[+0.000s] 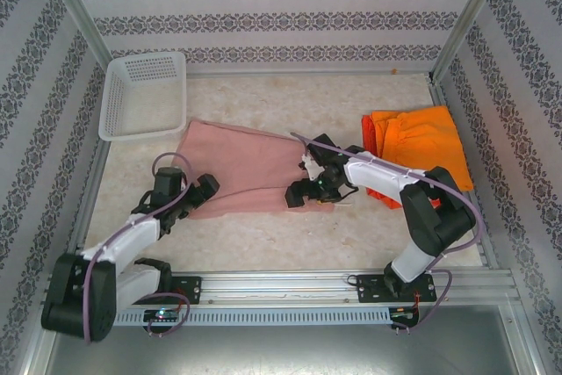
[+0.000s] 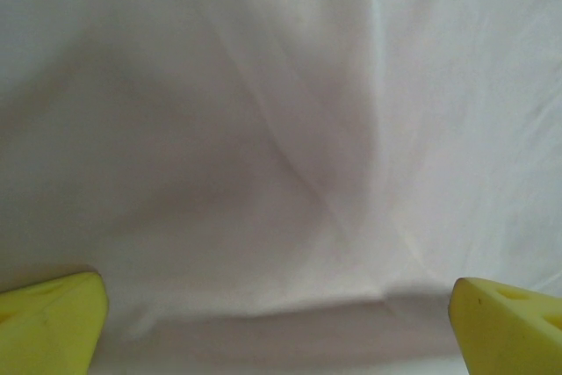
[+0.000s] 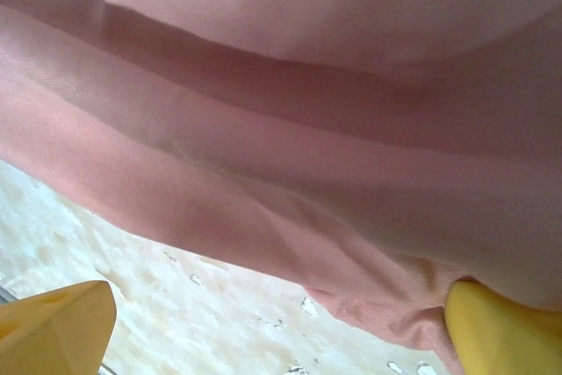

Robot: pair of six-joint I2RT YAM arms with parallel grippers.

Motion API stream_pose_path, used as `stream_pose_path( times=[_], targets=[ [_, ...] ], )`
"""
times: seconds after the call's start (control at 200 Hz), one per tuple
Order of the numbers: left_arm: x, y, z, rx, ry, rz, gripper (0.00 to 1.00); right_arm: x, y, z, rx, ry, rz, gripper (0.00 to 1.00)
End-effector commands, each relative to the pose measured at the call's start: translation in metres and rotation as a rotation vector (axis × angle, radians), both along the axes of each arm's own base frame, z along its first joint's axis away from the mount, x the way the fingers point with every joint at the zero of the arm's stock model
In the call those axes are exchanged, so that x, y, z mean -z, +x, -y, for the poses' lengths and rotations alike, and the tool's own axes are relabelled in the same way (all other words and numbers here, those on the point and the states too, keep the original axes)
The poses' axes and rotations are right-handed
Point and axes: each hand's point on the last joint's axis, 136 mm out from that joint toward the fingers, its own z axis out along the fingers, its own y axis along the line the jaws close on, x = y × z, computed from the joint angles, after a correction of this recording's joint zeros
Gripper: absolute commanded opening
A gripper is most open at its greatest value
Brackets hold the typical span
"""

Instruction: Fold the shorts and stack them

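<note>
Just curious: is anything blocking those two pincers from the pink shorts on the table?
Nothing visible. The left pincer and right pincer, both open, sit at the near edge of the dusty pink fabric shorts.

The tabletop (image 1: 263,243) is surfaced in pale, marbled beige and is enclosed on three sides by walls (image 1: 263,6) papered white with dark ornamental bands. Silver metal posts (image 1: 70,6) are set at its far corners, and a metal rail (image 1: 290,283) is fixed along its near edge. Everything is evenly lit.
</note>
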Motion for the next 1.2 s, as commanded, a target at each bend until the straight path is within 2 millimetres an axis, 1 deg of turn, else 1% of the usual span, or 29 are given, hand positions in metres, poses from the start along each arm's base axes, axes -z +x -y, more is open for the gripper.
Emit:
stream_pose_path(
  times=[0.0, 0.04, 0.1, 0.17, 0.24, 0.295, 0.34, 0.42, 0.465, 0.51, 0.555, 0.614, 0.654, 0.749, 0.819, 0.889, 0.939, 1.019, 1.109, 1.199],
  targets=[
    [-0.022, -0.015, -0.011, -0.014, 0.064, 0.0, 1.0, -0.025, 0.005, 0.003, -0.054, 0.023, 0.081, 0.98],
    [-0.05, -0.01, -0.008, 0.009, 0.066, 0.07, 1.0, -0.044, 0.01, 0.0, -0.048, 0.067, 0.14, 0.98],
    [-0.092, -0.003, -0.003, 0.046, 0.063, 0.17, 0.99, -0.072, 0.016, 0.002, -0.024, 0.116, 0.224, 0.98],
    [-0.136, 0.006, 0.012, 0.108, 0.028, 0.27, 0.92, -0.1, 0.02, 0.014, 0.023, 0.153, 0.297, 0.98],
    [-0.169, 0.014, 0.036, 0.187, -0.032, 0.339, 0.85, -0.121, 0.023, 0.031, 0.096, 0.185, 0.356, 0.98],
    [-0.184, 0.019, 0.062, 0.261, -0.069, 0.376, 0.8, -0.132, 0.027, 0.05, 0.167, 0.201, 0.406, 0.98],
    [-0.195, 0.023, 0.089, 0.335, -0.085, 0.406, 0.75, -0.135, 0.029, 0.065, 0.217, 0.196, 0.444, 0.98],
    [-0.202, 0.027, 0.144, 0.464, -0.103, 0.436, 0.62, -0.141, 0.03, 0.098, 0.323, 0.16, 0.52, 0.98],
    [-0.202, 0.029, 0.173, 0.529, -0.121, 0.438, 0.58, -0.143, 0.029, 0.11, 0.363, 0.154, 0.544, 0.98],
    [-0.195, 0.034, 0.201, 0.575, -0.14, 0.416, 0.54, -0.146, 0.027, 0.12, 0.406, 0.154, 0.566, 0.98],
    [-0.189, 0.038, 0.227, 0.615, -0.166, 0.398, 0.46, -0.144, 0.025, 0.13, 0.455, 0.152, 0.566, 0.98],
    [-0.177, 0.044, 0.26, 0.665, -0.199, 0.365, 0.36, -0.143, 0.023, 0.134, 0.475, 0.184, 0.55, 0.98],
    [-0.167, 0.048, 0.28, 0.696, -0.215, 0.34, 0.28, -0.14, 0.022, 0.136, 0.497, 0.201, 0.531, 0.98],
    [-0.138, 0.057, 0.319, 0.751, -0.216, 0.266, 0.12, -0.132, 0.019, 0.138, 0.528, 0.236, 0.486, 0.98],
    [-0.112, 0.064, 0.338, 0.763, -0.203, 0.211, 0.07, -0.125, 0.018, 0.137, 0.548, 0.255, 0.454, 0.98],
    [-0.089, 0.072, 0.35, 0.761, -0.201, 0.178, 0.0, -0.118, 0.017, 0.134, 0.555, 0.272, 0.418, 0.98],
    [-0.074, 0.077, 0.355, 0.755, -0.196, 0.157, 0.0, -0.112, 0.017, 0.132, 0.56, 0.278, 0.39, 0.98],
    [-0.047, 0.083, 0.355, 0.74, -0.165, 0.12, 0.0, -0.102, 0.018, 0.129, 0.569, 0.292, 0.341, 0.95],
    [-0.019, 0.083, 0.346, 0.717, -0.123, 0.076, 0.0, -0.091, 0.019, 0.124, 0.572, 0.31, 0.281, 0.92],
    [0.009, 0.079, 0.325, 0.671, -0.08, 0.033, 0.0, -0.082, 0.023, 0.121, 0.588, 0.316, 0.237, 0.89]
  ],
)
